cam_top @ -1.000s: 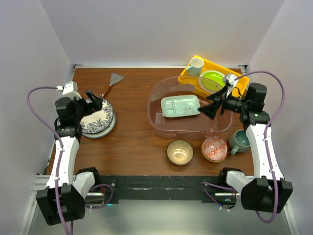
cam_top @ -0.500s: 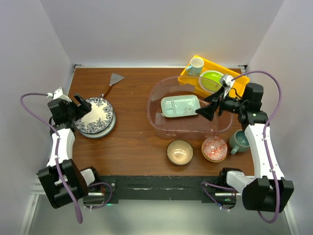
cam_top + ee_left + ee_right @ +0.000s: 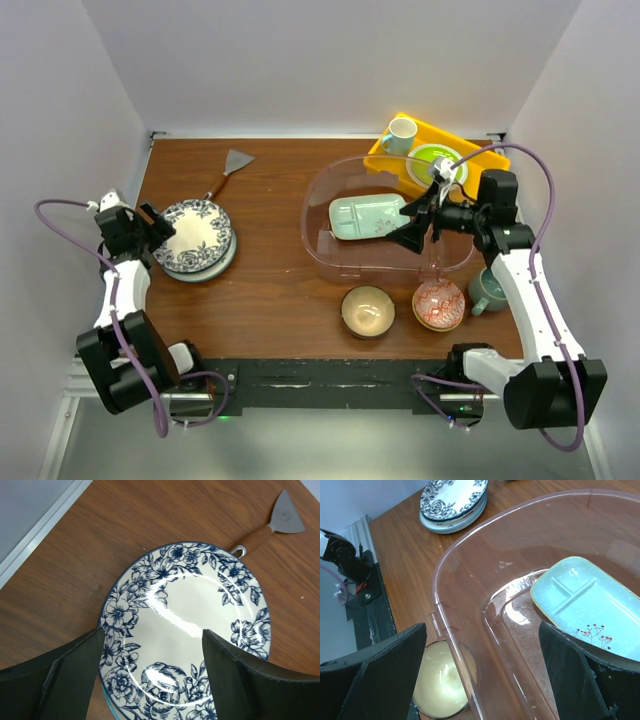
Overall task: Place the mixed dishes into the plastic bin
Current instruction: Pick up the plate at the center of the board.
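Left gripper [image 3: 152, 652] stands wide, straddling the near rim of the blue floral ceramic plate [image 3: 185, 625]; the grasp seems in hand. Next: pinch, lift, carry to the large clear plastic bin [image 3: 330, 250], well apart, under the wide-open right gripper [image 3: 482, 665].

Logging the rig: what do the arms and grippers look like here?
The left arm and right arm have white links and black joints, each with a looping purple cable. The left gripper and right gripper have black, wedge-shaped fingers.
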